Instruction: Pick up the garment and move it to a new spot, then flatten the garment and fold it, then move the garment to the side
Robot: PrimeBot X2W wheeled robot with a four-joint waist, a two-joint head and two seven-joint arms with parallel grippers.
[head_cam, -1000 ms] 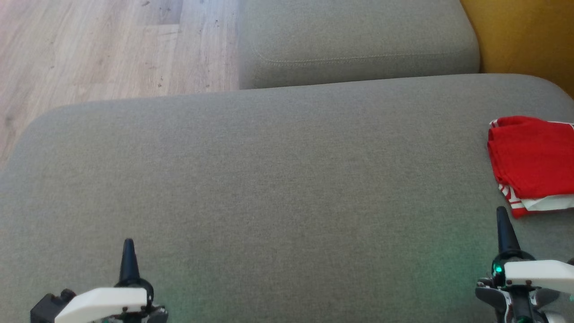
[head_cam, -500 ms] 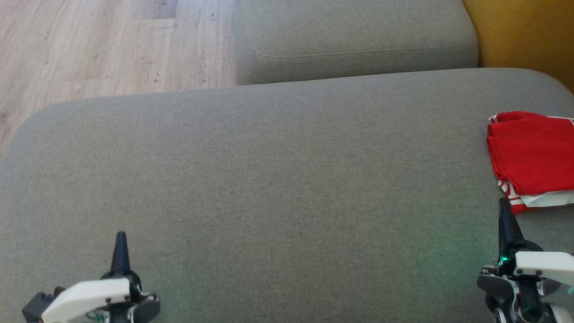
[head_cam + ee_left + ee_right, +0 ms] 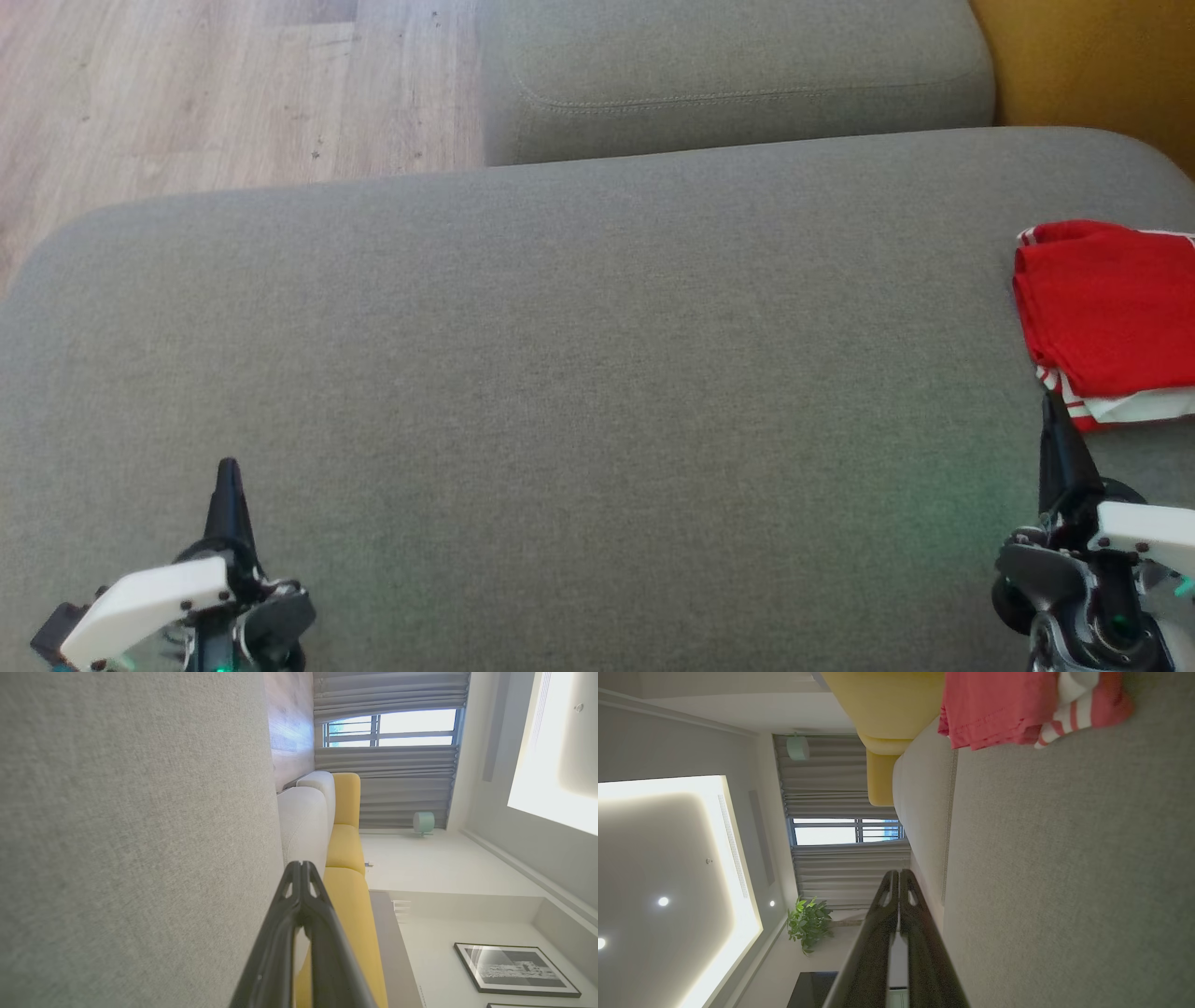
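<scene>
The garment (image 3: 1106, 313), red with white stripes at its hem, lies folded at the right edge of the grey sofa seat (image 3: 579, 373). In the right wrist view the garment (image 3: 999, 707) sits at the top. My right gripper (image 3: 1053, 411) is shut and empty, its tips just below the garment's striped corner; whether they touch it I cannot tell. Its shut tips (image 3: 899, 873) point past the seat's edge. At the lower left my left gripper (image 3: 227, 467) is shut with nothing in it, above bare seat fabric. Its tips (image 3: 300, 864) are pressed together.
A second grey cushion (image 3: 738, 75) lies beyond the seat. Wood floor (image 3: 205, 93) shows at the upper left and a yellow sofa part (image 3: 1092, 65) at the upper right. Bare seat fabric stretches between the two grippers.
The head camera has shifted, so the whole scene slid up and left. Both grippers stay shut. The right gripper's tips now reach closer to the garment's striped corner.
</scene>
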